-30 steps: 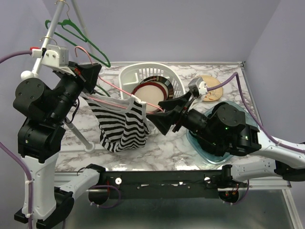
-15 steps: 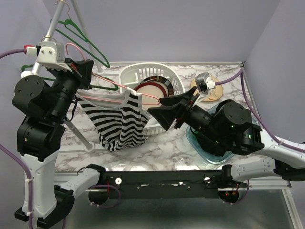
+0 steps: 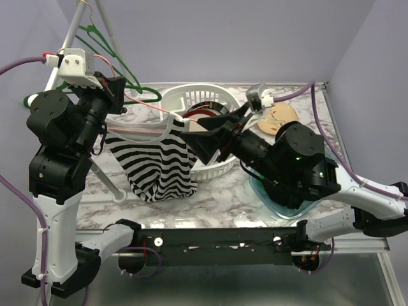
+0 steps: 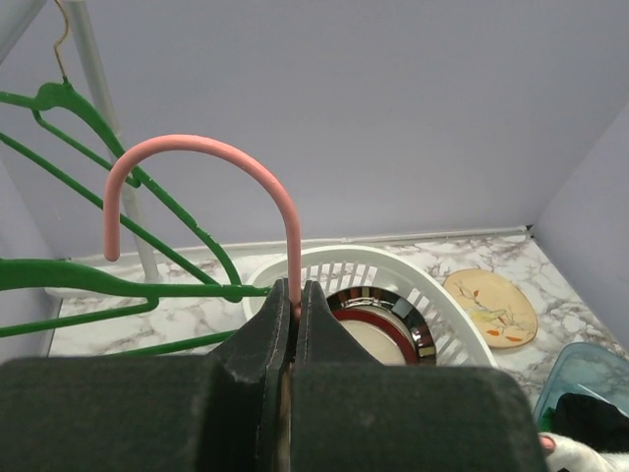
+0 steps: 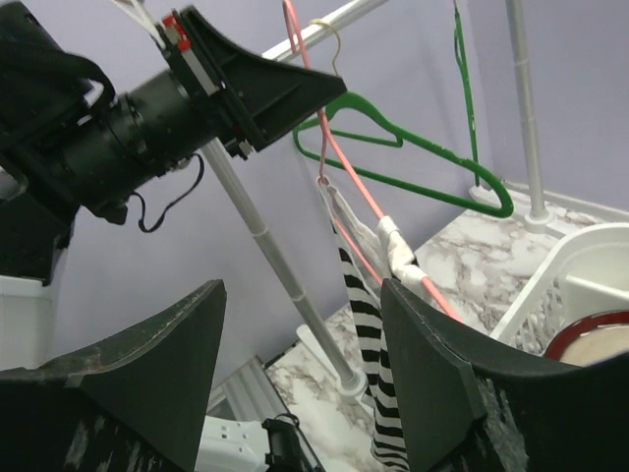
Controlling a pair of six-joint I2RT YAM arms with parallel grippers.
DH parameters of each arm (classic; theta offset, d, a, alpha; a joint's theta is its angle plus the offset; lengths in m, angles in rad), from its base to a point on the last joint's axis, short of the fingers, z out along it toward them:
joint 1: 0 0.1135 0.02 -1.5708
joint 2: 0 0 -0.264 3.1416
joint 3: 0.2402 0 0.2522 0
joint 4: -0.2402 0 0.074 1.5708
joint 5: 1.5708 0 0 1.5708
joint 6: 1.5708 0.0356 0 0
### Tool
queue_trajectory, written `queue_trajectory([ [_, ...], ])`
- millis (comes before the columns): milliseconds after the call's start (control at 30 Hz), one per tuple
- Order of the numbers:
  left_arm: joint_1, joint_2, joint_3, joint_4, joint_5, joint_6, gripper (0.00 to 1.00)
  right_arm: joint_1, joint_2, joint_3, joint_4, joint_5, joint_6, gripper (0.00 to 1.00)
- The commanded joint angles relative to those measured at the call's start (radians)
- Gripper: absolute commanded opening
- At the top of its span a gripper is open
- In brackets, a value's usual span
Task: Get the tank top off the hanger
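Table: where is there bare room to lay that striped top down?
The table is bare along its front edge, between the striped top and the teal tub, and in the far right corner past the round plate. The basket crowds the middle.

It looked like a robot lab booth: plain lilac walls enclosed a marble-print table. Household props, a white basket and green hangers, sat beyond the jaws.

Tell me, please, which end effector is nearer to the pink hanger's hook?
Left. The left end effector is shut on the pink hanger just below its hook; the right end effector stands open at the hanger's far shoulder.
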Motion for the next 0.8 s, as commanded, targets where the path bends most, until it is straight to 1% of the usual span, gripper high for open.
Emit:
queue_trajectory([
  [0,-0.004,-0.001,0.043,0.002,-0.017,0.009,0.0,0.011,0.056,0.011,-0.044,0.064,-0.013,0.72],
  [100,-0.004,0.005,0.071,-0.01,-0.022,0.003,0.0,0.011,0.083,-0.003,-0.022,0.142,-0.044,0.71],
  [167,-0.004,0.005,0.083,-0.012,-0.017,-0.006,0.0,0.011,0.111,0.008,-0.025,0.162,-0.065,0.71],
  [300,-0.004,0.001,0.091,-0.016,-0.012,-0.026,0.0,0.011,0.164,0.043,-0.037,0.269,-0.09,0.71],
  [433,-0.004,-0.009,0.088,-0.018,0.013,-0.035,0.0,0.011,0.212,0.071,-0.013,0.282,-0.125,0.72],
  [500,-0.004,-0.015,0.082,-0.019,0.02,-0.04,0.0,0.011,0.23,0.095,-0.002,0.288,-0.139,0.7],
  [567,-0.004,-0.018,0.077,-0.021,0.018,-0.042,0.0,0.009,0.247,0.111,-0.002,0.293,-0.147,0.49],
  [600,-0.004,-0.021,0.074,-0.022,0.014,-0.039,0.0,0.011,0.247,0.108,0.007,0.294,-0.15,0.36],
  [633,-0.004,-0.021,0.071,-0.022,0.006,-0.035,0.0,0.011,0.24,0.105,0.012,0.297,-0.15,0.13],
  [667,-0.004,-0.021,0.06,-0.027,-0.012,-0.023,0.0,0.011,0.235,0.098,0.025,0.3,-0.156,0.01],
  [767,-0.004,-0.028,0.027,-0.036,-0.066,0.006,0.0,0.011,0.198,0.088,0.016,0.322,-0.164,0.01],
])
